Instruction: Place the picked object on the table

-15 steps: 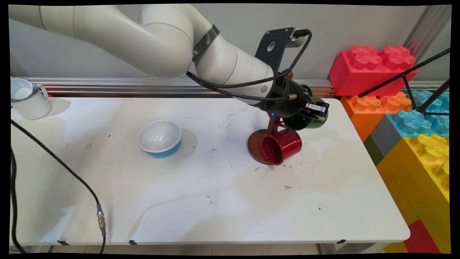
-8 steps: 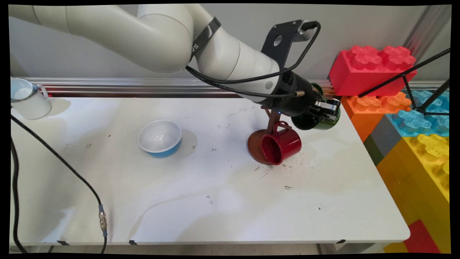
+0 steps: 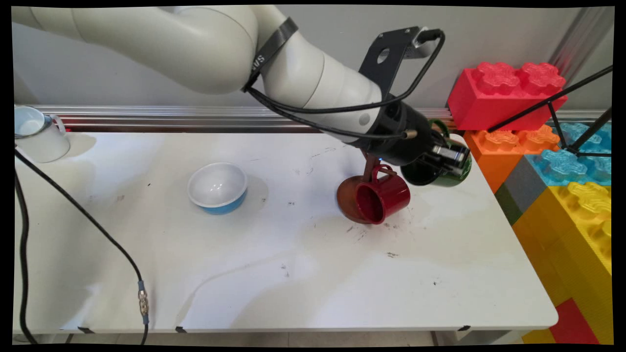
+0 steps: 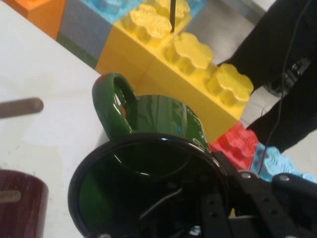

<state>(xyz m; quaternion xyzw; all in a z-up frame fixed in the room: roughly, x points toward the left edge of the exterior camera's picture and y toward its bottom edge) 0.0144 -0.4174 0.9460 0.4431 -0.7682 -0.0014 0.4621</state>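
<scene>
Farthest to the left of the jaws, at the table's [image 3: 293, 274] back corner, stands a white enamel mug [image 3: 36, 134] with a grey-blue rim. Nearer the jaws but well apart from them sits a bowl [image 3: 218, 187], white inside and blue outside. Just left of and below the jaws, a dark red mug [image 3: 382, 198] hangs on its side by the handle from a brown mug tree [image 3: 364, 168], whose round base rests on the table. On the arm above, a black strap shows the letters "VS"; no other writing can be read.

The gripper [image 3: 447, 159] holds a dark green mug [image 3: 437, 171] clear of the tabletop near the table's right edge, the mug tipped on its side with its mouth toward the arm. In the hand view the jaws are closed on the green mug's [image 4: 148, 168] rim, one finger inside the cup, its handle pointing up and away from the gripper [image 4: 218, 213].

Right of the jaws, off the table, giant toy building bricks are stacked: red [image 3: 506, 90], orange [image 3: 508, 146], light blue [image 3: 572, 164] and yellow [image 3: 572, 230].
</scene>
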